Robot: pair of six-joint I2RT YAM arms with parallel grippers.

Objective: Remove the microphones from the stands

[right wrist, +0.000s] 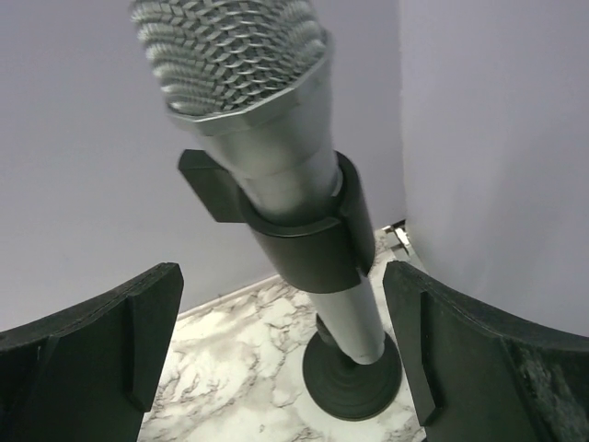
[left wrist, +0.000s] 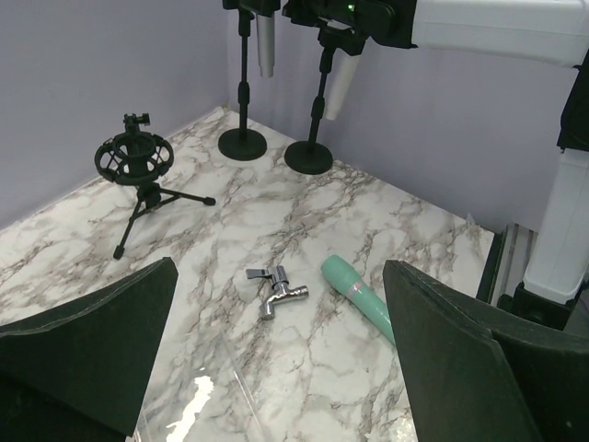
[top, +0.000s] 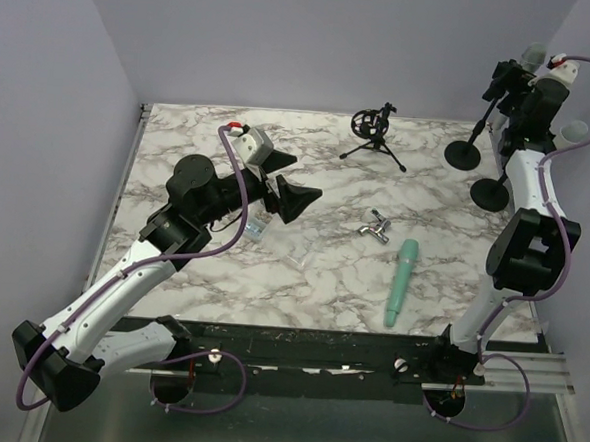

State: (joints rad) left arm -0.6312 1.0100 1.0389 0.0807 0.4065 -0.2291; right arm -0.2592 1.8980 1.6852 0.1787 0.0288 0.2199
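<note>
A silver microphone [right wrist: 267,120] with a mesh head sits tilted in the black clip [right wrist: 308,235] of a stand with a round black base [right wrist: 354,368]. My right gripper [right wrist: 281,350] is open, with one finger on each side of the microphone's lower body and touching neither. In the top view the right gripper [top: 506,82] is raised at the back right, next to the microphone head [top: 533,55]. A second microphone [top: 575,129] sits on the nearer stand [top: 490,195]. My left gripper [left wrist: 276,359] is open and empty over the table's middle.
Both stand bases [left wrist: 243,143] [left wrist: 308,157] are by the back right wall. A shock mount on a tripod [top: 374,131] stands at the back. A chrome tap [top: 376,226] and a teal handle-shaped object [top: 402,281] lie mid-table. A clear plastic piece [top: 255,228] lies below the left gripper.
</note>
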